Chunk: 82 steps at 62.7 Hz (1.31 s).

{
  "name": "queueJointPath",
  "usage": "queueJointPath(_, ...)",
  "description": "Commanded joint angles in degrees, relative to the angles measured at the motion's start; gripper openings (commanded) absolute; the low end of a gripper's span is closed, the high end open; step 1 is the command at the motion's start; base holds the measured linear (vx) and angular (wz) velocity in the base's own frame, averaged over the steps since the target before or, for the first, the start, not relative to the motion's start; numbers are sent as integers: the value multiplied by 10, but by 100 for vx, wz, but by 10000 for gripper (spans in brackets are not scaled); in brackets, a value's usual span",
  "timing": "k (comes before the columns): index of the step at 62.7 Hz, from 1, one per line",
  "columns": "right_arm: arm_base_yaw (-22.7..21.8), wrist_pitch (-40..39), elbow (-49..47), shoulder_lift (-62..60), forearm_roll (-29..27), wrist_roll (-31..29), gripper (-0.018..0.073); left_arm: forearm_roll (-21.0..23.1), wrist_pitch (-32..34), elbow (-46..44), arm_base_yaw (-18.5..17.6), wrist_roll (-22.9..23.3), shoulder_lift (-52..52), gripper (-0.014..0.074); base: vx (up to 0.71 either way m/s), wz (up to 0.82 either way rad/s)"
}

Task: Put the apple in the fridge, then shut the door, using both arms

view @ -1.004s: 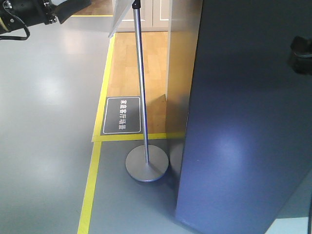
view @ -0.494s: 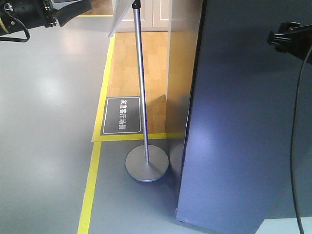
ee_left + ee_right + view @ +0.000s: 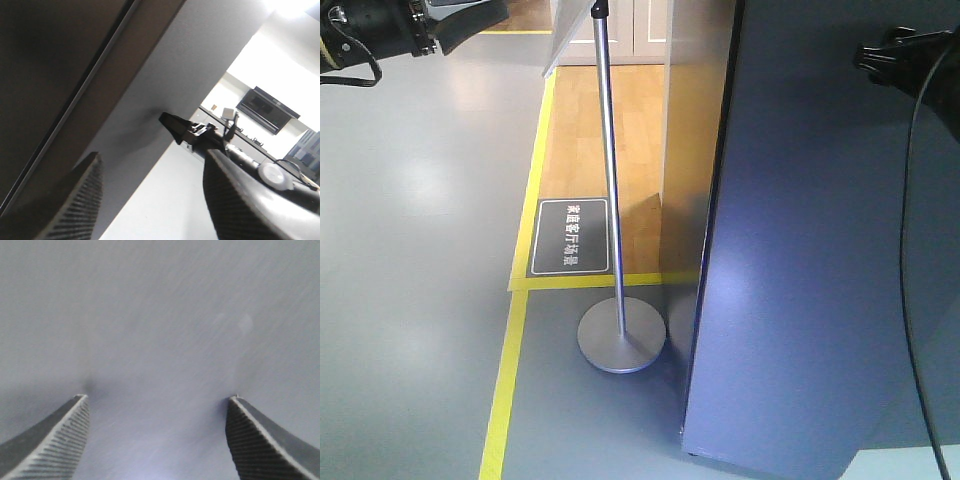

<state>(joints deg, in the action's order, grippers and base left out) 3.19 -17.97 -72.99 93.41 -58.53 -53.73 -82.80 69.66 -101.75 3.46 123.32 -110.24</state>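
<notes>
Front view: the door (image 3: 820,250), dark grey outer face toward the camera, fills the right half of the frame from top to near the bottom edge. Right arm's black end (image 3: 905,55) sits at the top right corner against that face, cable hanging down from it; its jaws aren't resolvable from here. Left arm (image 3: 390,30) is at the top left corner, well apart from the door. Silver pole stand (image 3: 610,190) with round base (image 3: 621,338) stands on the grey floor (image 3: 410,250) just left of the door's edge, next to yellow floor tape (image 3: 505,385) and a dark floor sign (image 3: 570,236). Wood flooring (image 3: 590,130) behind. Apple not visible in any view.

Left wrist view: left gripper (image 3: 150,195) is spread wide, nothing between its ribbed fingers (image 3: 245,200). Grey door panel (image 3: 165,100) runs diagonally ahead. Right gripper (image 3: 180,127) shows with its tip against that panel; can't tell from here how far it's spread.

Right wrist view: right gripper (image 3: 157,432) is parted wide, empty, both ribbed fingertips (image 3: 65,432) at or touching the flat grey door surface (image 3: 160,315). Contact looks likely from the shading at the tips, can't confirm.
</notes>
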Motion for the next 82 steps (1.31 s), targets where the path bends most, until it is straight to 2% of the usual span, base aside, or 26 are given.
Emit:
queueJointPath(1, -14, -5, -40, -9, 5, -4, 540, 43, 5, -18, 1, 0, 33, 428, 0, 0)
queueJointPath(11, -58, 92, -90, 24, -7, -4, 540, 37, 0, -18, 1, 0, 33, 428, 0, 0)
queueJointPath(26, -107, 238, -163, 67, -6, -4, 540, 2, -5, -18, 1, 0, 33, 428, 0, 0)
queueJointPath(51, -112, 309, -240, 97, 11, -4, 540, 3, 2, -18, 1, 0, 33, 428, 0, 0)
queueJointPath(59, -112, 350, -240, 76, 13, -4, 519, 4, 33, -18, 1, 0, 33, 405, 0, 0)
queueJointPath(68, -111, 447, -240, 26, 13, -4, 417, 4, 95, -18, 1, 0, 33, 315, 0, 0)
queueJointPath(82, -110, 637, -240, -52, 12, -4, 105, -36, 97, -17, -9, 0, 64, 87, 0, 0)
